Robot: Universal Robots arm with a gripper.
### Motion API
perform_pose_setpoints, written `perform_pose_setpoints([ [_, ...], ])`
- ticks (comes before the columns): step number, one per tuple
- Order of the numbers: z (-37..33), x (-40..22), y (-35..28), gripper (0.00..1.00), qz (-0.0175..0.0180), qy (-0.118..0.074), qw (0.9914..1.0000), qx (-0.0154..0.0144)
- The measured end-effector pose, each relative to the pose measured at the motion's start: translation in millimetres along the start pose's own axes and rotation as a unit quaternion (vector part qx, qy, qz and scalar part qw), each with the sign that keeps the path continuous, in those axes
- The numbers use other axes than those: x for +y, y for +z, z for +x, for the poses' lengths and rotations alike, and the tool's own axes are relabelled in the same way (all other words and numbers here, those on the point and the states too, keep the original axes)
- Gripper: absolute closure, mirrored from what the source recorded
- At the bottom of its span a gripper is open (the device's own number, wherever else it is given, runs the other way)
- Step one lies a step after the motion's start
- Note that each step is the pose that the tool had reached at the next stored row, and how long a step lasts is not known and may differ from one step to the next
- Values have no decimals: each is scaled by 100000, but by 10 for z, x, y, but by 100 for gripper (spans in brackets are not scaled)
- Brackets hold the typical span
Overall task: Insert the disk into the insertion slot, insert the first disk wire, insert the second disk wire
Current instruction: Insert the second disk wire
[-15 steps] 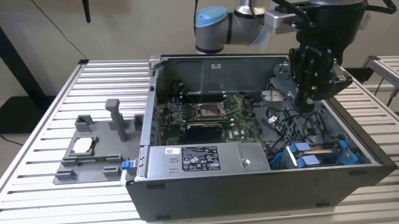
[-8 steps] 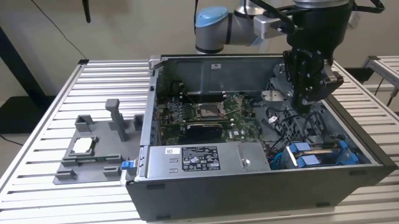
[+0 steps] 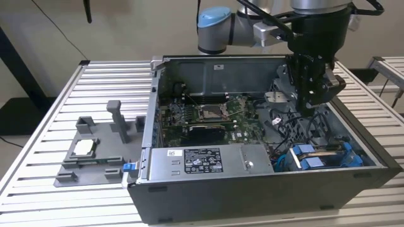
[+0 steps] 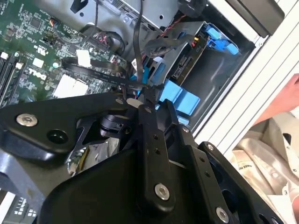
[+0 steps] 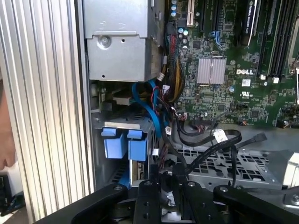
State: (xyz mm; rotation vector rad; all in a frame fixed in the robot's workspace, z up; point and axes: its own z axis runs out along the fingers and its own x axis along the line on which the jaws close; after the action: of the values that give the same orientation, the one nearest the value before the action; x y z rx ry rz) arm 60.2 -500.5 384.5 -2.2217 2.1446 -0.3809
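The disk (image 4: 184, 70) sits in the slot (image 4: 170, 51), just beyond the fingertips of the gripper (image 4: 147, 101). Its blue tabs (image 4: 180, 99) are the part nearest the gripper. The fingers are drawn together at the tips on a thin black wire (image 4: 138, 42), which runs away from them over the slot.

The case (image 3: 252, 198) lies open on a table (image 3: 57, 118) of ribbed aluminium slats, in front of a plain beige wall (image 3: 126, 28). Well away from the gripper, towards the exterior view's left, a grey fixture (image 3: 94, 161) rests on the slats beside the case.

In the exterior view the arm (image 3: 315, 28) reaches down into the case. The slot is below and in front of the gripper, near a corner of the case, and the labelled supply box (image 3: 208, 161) is beside it. The second wrist view adds the disk's connector end and, outside the case, a person's arm and beige clothing. The first wrist view shows the board (image 5: 233, 70) beyond the gripper. More black wires there loop over a perforated plate (image 5: 233, 163), and a blue cable (image 5: 148, 109) runs near the tabs.
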Motion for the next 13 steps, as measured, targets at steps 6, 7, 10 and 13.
perform_pose_setpoints([
  [6,-4,5,23,73,278,-1447,99989,-285],
  [7,-4,6,26,73,323,-1745,99984,-328],
  [10,-5,6,30,73,425,-2393,99969,-438],
  [13,-5,7,31,75,462,-2621,99963,-477],
])
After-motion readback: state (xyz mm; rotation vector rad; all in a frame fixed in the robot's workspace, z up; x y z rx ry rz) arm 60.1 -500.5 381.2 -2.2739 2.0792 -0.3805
